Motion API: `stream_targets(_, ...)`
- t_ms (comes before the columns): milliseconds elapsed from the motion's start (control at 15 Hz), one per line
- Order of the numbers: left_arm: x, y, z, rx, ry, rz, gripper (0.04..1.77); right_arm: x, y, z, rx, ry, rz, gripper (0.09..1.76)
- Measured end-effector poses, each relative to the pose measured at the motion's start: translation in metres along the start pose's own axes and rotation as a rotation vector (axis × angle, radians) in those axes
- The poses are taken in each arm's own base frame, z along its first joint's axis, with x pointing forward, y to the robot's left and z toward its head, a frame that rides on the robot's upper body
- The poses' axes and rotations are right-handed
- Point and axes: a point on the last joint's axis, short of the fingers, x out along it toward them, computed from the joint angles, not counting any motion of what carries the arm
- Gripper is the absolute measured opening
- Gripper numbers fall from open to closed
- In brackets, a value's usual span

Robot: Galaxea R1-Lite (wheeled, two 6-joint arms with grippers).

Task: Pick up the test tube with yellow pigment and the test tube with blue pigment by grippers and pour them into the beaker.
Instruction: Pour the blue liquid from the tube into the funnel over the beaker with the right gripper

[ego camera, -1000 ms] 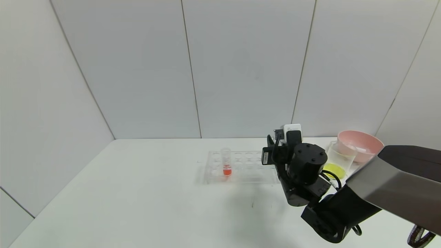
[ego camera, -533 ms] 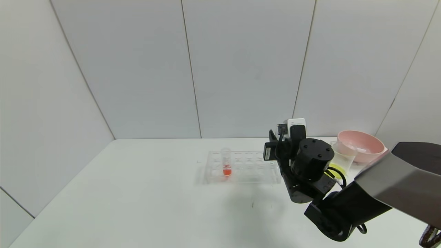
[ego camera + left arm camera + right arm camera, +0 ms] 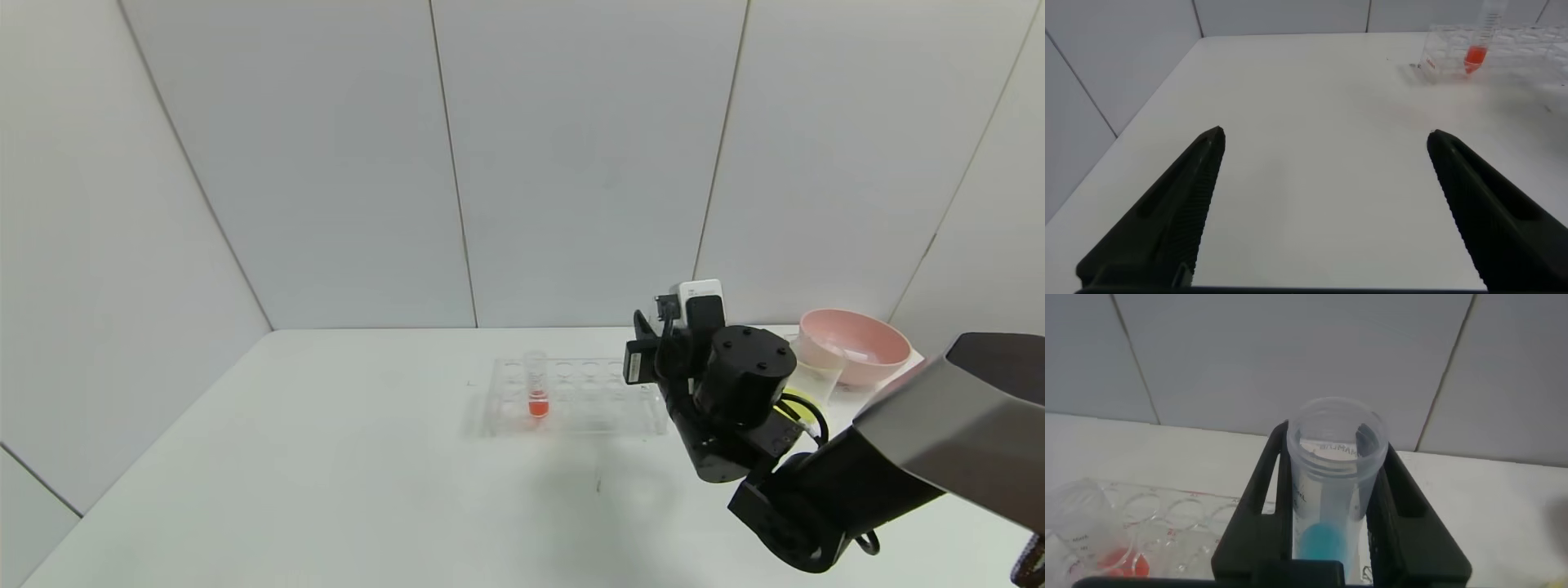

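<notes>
My right gripper [image 3: 1333,443] is shut on the test tube with blue pigment [image 3: 1327,506], which stands upright between the fingers with blue liquid in its lower end. In the head view this gripper [image 3: 651,359] hovers just right of the clear rack [image 3: 571,398], and the tube is hidden behind the wrist. The beaker [image 3: 819,377] stands behind the right arm, mostly hidden, with yellow liquid [image 3: 804,400] in its bottom. The test tube with yellow pigment is out of view. My left gripper [image 3: 1323,135] is open and empty over bare table, far from the rack.
A tube with red liquid [image 3: 536,394] stands in the rack's left part; it also shows in the left wrist view [image 3: 1478,51]. A pink bowl [image 3: 853,345] sits behind the beaker at the far right. White walls close the back and the left side.
My right arm has moved a little to the right and up with the blue tube, covering more of the beaker. The rack and red tube have not moved.
</notes>
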Motion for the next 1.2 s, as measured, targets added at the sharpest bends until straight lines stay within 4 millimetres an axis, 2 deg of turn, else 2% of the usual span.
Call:
stream_targets(200,0.000,0.000,0.000,0.000,0.000,0.000,1.76,-0.007,-0.012,0.009,-0.011,0.024,0.111,0.57)
stream_targets(467,0.000,0.000,0.000,0.000,0.000,0.000,1.76,-0.016,-0.054,0.020,-0.014,0.044,0.251,0.57)
stream_targets(600,0.000,0.000,0.000,0.000,0.000,0.000,1.76,-0.019,-0.081,0.022,-0.017,0.068,0.298,0.57)
stream_targets(867,0.000,0.000,0.000,0.000,0.000,0.000,1.76,-0.032,-0.150,0.031,0.003,0.173,0.476,0.57)
stream_targets(1200,0.000,0.000,0.000,0.000,0.000,0.000,1.76,-0.051,-0.236,0.050,0.031,0.223,0.528,0.57)
